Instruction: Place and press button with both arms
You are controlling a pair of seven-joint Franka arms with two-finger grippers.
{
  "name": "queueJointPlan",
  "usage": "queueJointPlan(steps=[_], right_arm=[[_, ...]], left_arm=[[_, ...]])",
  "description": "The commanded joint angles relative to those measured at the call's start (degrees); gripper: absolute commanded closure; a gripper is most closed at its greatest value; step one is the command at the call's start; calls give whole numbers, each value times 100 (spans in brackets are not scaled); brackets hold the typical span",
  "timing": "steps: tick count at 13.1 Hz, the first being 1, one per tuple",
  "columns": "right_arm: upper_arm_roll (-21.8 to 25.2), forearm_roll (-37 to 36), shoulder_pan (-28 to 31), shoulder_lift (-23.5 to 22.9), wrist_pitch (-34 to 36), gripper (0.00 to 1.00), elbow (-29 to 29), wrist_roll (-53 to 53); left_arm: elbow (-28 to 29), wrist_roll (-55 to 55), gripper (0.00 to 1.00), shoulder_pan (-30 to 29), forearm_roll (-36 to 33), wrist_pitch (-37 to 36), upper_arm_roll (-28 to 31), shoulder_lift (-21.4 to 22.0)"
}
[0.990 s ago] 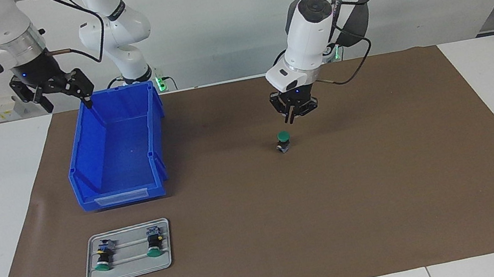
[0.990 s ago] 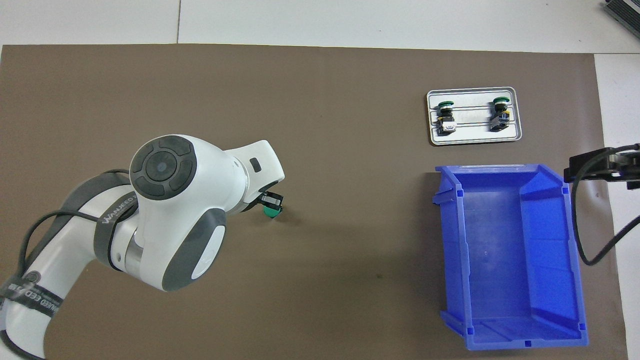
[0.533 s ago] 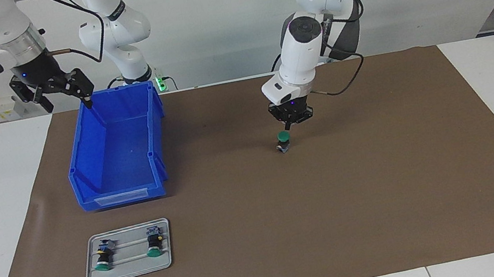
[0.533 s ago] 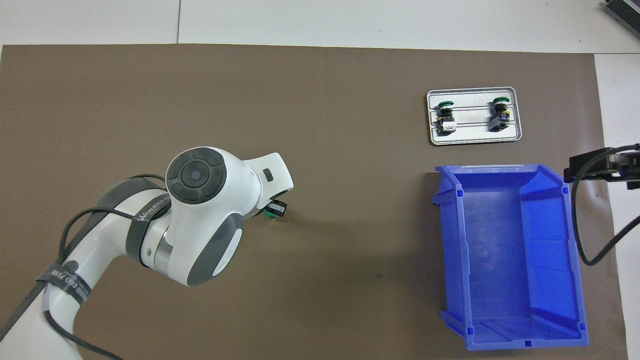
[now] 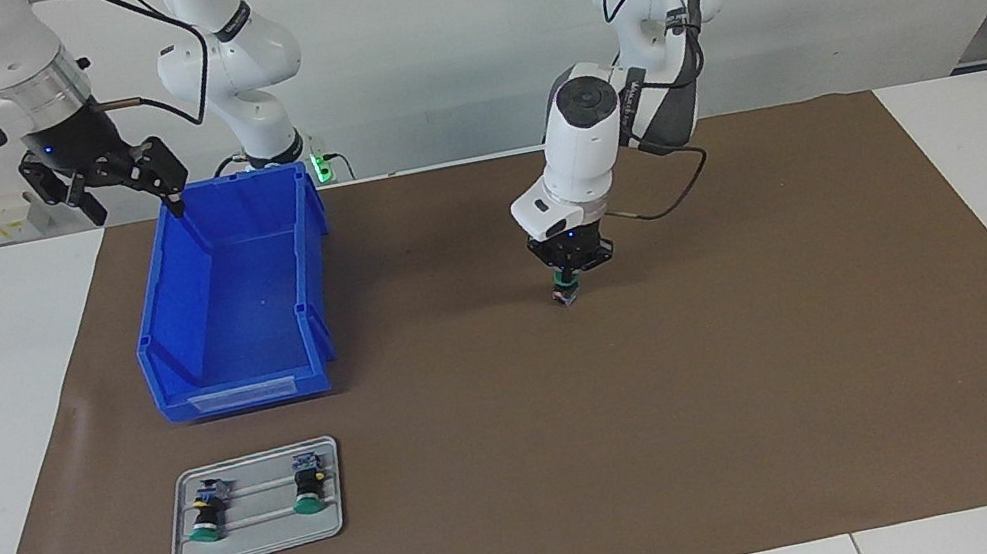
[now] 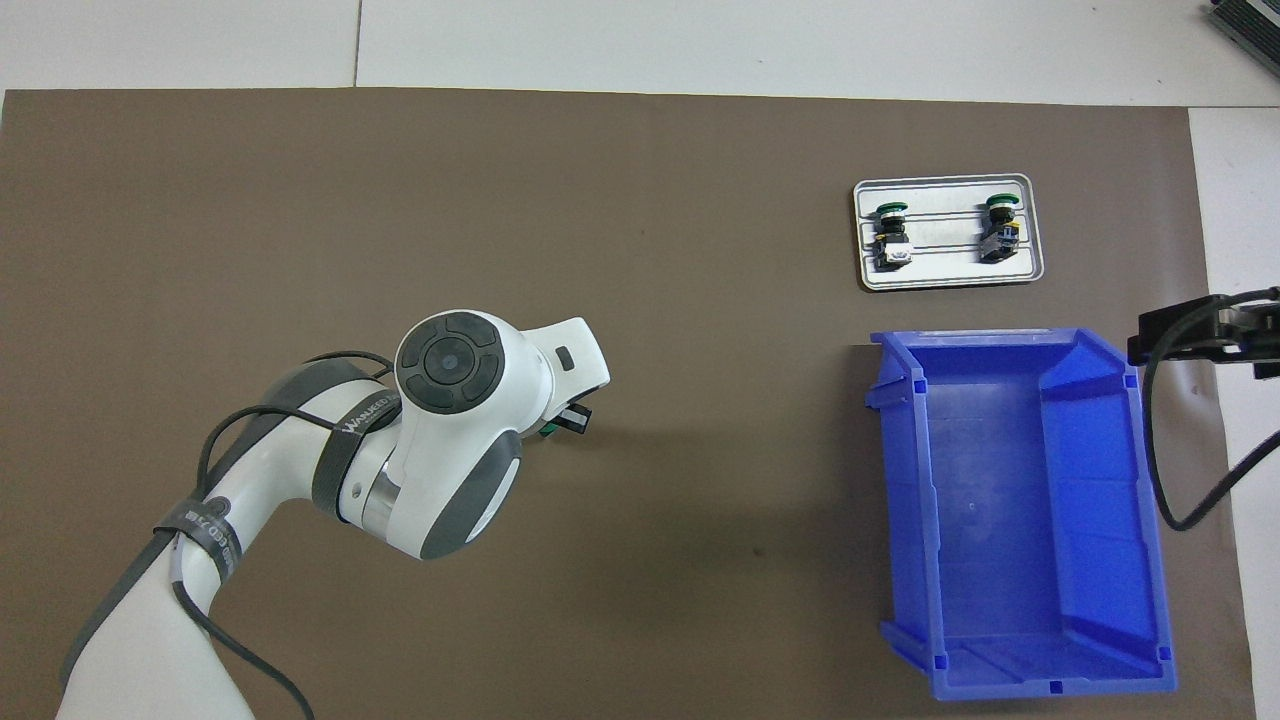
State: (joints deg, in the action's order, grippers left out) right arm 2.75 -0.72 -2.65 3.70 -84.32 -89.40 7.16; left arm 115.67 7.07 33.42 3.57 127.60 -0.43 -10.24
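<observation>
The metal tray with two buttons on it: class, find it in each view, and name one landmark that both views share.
Facing view: the metal tray lies low, toward the picture's left.
Overhead view: the metal tray lies high, toward the picture's right.
Shared landmark: the blue bin sits beside the tray, nearer to the robots.

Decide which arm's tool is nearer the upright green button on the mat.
Left. The left tool sits on the button; the right tool waits above the blue bin.

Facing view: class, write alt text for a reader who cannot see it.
The left gripper, shut, presses down on the green button standing mid-mat. The right gripper waits open above the blue bin; nearby, a tray holds two more buttons.
</observation>
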Motion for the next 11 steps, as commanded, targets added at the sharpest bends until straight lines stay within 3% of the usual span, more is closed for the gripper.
queueJointPlan(steps=[1,3,5,7,8,9,11], right_arm=[[-21,107,45,122,-31,0,-140,-39],[-21,107,45,122,-31,0,-140,-39],[-21,107,45,122,-31,0,-140,-39],[-21,107,45,122,-31,0,-140,-39],[-21,107,45,122,-31,0,-140,-39],[-21,107,45,122,-31,0,-140,-39],[-21,107,45,122,-31,0,-140,-39]], left_arm=[[-183,119,100,103,-111,-619,78,3],[-308,128,100,77,-103,-1131,78,406],[-308,128,100,7,-102,-1167,113,680],[-325,67,49,-212,-102,-1080,140,690],[-325,6,6,-405,-111,-1132,140,751],[-317,-247,0,-598,-103,-1167,131,882],[-308,-504,0,-1011,-111,-1351,140,1137]])
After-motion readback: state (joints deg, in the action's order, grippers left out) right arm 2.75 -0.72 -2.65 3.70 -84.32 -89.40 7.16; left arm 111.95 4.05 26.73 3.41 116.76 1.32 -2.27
